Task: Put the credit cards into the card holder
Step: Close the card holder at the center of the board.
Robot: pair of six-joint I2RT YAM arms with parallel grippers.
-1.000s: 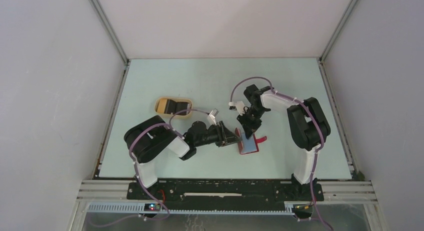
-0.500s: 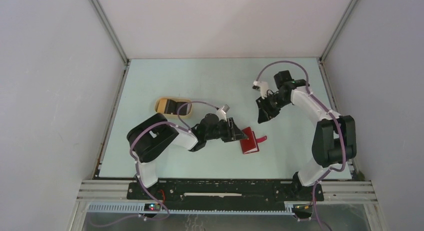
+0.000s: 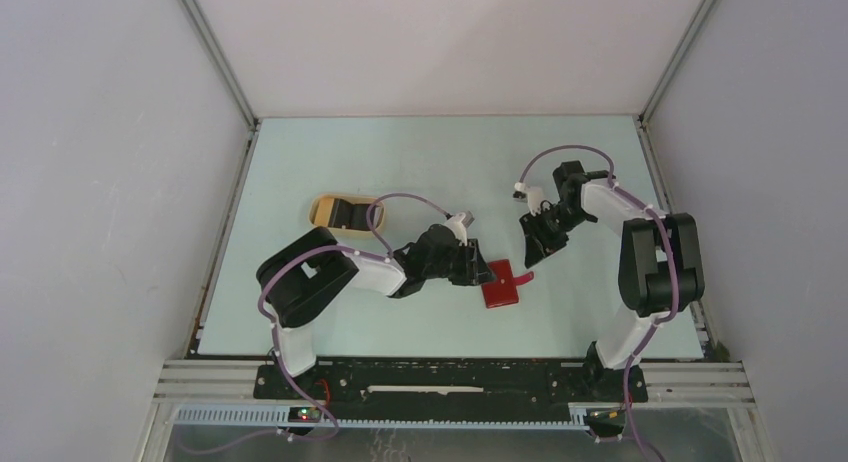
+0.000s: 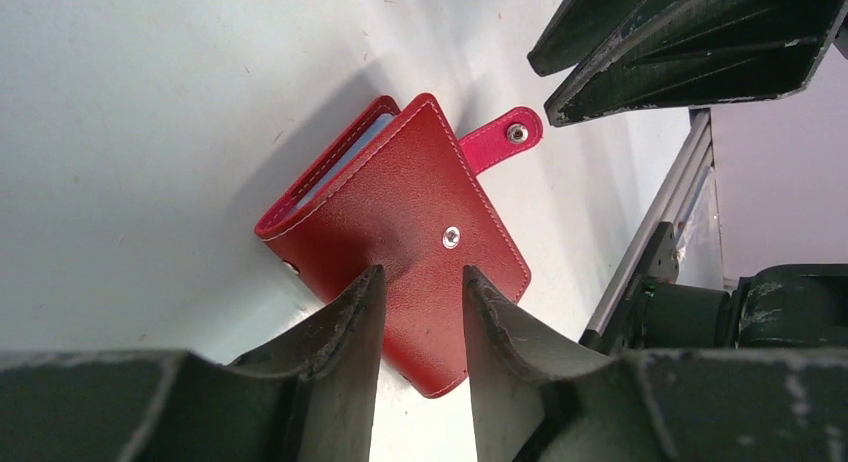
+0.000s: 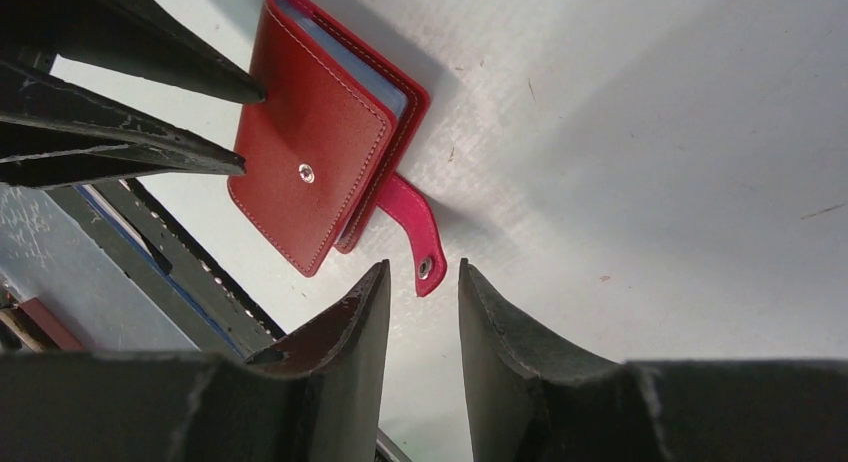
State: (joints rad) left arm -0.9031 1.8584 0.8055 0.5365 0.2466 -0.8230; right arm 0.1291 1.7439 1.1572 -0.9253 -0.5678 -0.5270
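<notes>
Pale tabletop (image 3: 400,162), folded card holder (image 3: 500,284), inside hidden.

No text, label, brand, number or sign can be read in any view. The card holder (image 4: 410,242) shows only plain red leather with metal snaps and no lettering.
</notes>
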